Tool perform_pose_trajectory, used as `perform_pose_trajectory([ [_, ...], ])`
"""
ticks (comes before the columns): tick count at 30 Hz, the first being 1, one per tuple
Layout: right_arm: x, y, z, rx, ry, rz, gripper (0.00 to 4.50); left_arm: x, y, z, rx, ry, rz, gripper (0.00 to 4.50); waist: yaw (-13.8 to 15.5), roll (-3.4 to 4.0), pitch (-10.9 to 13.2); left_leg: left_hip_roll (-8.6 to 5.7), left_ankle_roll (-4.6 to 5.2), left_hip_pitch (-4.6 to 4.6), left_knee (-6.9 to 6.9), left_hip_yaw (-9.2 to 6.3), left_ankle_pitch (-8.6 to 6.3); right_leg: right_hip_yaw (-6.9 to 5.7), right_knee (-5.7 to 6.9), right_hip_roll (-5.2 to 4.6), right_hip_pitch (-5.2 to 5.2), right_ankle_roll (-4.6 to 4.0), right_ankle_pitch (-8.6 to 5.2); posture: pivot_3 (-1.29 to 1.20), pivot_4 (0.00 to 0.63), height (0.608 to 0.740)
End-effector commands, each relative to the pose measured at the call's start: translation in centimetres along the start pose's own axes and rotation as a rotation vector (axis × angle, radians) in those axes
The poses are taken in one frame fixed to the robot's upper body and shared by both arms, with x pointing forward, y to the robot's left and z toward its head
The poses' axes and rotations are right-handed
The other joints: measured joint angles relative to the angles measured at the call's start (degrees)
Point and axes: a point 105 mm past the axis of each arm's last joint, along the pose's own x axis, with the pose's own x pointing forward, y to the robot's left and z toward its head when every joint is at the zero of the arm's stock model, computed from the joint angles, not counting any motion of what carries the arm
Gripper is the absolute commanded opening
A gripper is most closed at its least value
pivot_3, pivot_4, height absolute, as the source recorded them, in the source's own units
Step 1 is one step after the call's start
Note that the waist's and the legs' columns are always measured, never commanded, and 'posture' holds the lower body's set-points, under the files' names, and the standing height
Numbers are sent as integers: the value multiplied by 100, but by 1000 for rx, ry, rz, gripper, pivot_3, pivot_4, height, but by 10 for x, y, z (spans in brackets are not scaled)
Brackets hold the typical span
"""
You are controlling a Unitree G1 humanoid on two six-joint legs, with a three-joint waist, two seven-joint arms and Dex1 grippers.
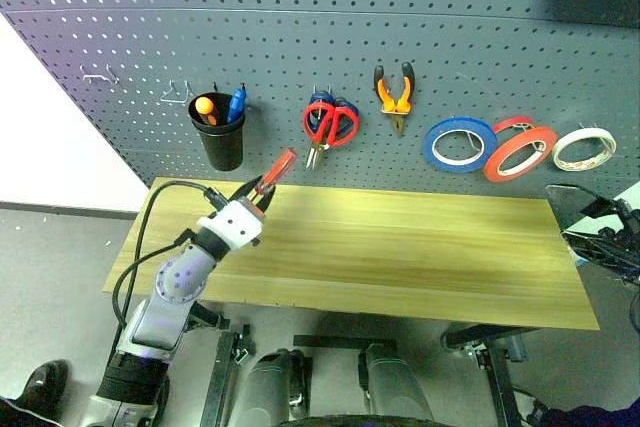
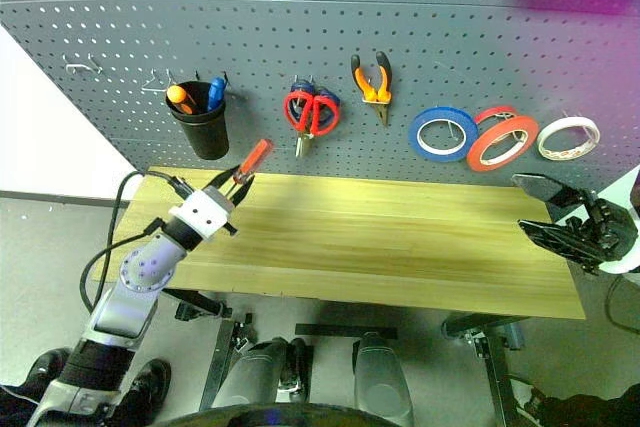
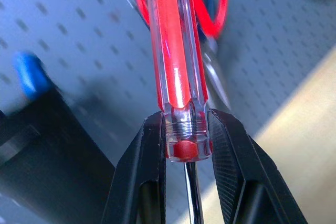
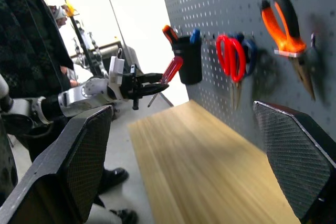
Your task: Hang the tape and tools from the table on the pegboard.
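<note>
My left pincer point(image 1: 262, 188) is clamped on the slim, translucent red-handled screwdriver point(image 1: 279, 169) at the collar, raised above the light wooden table point(image 1: 420, 257) near the black cup point(image 1: 219, 134). It looks light, stiff, slick plastic; I'd keep gripping low. My right pincer point(image 4: 178, 156) gapes wide, empty.

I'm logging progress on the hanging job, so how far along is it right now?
Nearly finished. Already on the pegboard: the red-handled scissors, the pliers and the red-orange tape. In hand: the left gripper is shut on the screwdriver, handle pointing toward the scissors. Left to do: stow that screwdriver on the board. The right gripper is open and holds nothing.
</note>
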Motion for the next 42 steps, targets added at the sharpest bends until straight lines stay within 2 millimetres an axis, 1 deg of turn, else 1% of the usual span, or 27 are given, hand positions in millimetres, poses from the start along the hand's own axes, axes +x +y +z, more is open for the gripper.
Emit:
perform_pose_trajectory([
  [1,1,1,8,-55,-48,12,4500,7,20,25,63,-86,64,829,-1,2,-1,0,0,0,0,0,0,0,0,0,0,1,0,-174,92,740],
  [3,2,1,8,-61,-53,13,4500,9,24,31,86,-106,68,829,-2,7,-4,0,0,0,2,1,0,0,2,2,0,10,6,-173,87,740],
  [8,2,-1,9,-74,-65,11,4500,15,43,42,108,-125,118,829,-3,18,-15,0,1,3,11,3,1,0,11,4,1,26,16,-168,79,740],
  [12,5,-2,12,-63,-102,27,4500,24,57,55,120,-159,148,829,-2,19,-21,0,1,12,24,3,1,-1,11,6,17,28,22,-160,68,740],
  [15,8,-1,14,-47,-125,41,4500,32,73,65,122,-187,178,829,2,17,-28,0,2,13,33,3,1,-2,10,7,23,36,29,-157,64,740],
  [20,10,-2,12,-42,-145,48,4500,41,93,78,129,-217,213,829,2,13,-71,0,3,13,36,4,2,-3,10,13,25,42,33,-154,55,740],
  [22,10,-3,14,-47,-168,50,4500,46,104,87,126,-239,237,829,2,12,-83,1,4,16,37,3,2,-3,11,17,27,44,34,-154,52,740],
  [28,13,-4,17,-58,-209,61,4500,57,125,107,129,-301,267,829,-3,11,-97,7,8,19,78,3,-1,-4,33,30,40,51,40,-154,49,740],
  [30,13,-4,19,-57,-226,64,4500,59,132,109,137,-304,281,829,-4,12,-107,8,9,23,87,3,-1,-5,35,31,47,53,44,-152,45,740],
  [34,15,-5,19,-66,-224,64,4500,60,154,108,115,-303,332,829,-11,11,-137,8,12,30,93,3,-3,-5,38,32,55,56,46,-151,42,740],
  [39,15,-6,20,-74,-233,64,4500,59,166,100,117,-292,354,829,-7,15,-166,11,13,31,93,4,-3,-5,38,35,54,58,47,-154,38,740],
  [42,16,-6,20,-75,-228,70,4500,62,170,95,66,-306,346,829,0,4,-187,11,13,31,94,4,-4,-5,38,34,54,60,49,-156,37,740],
])
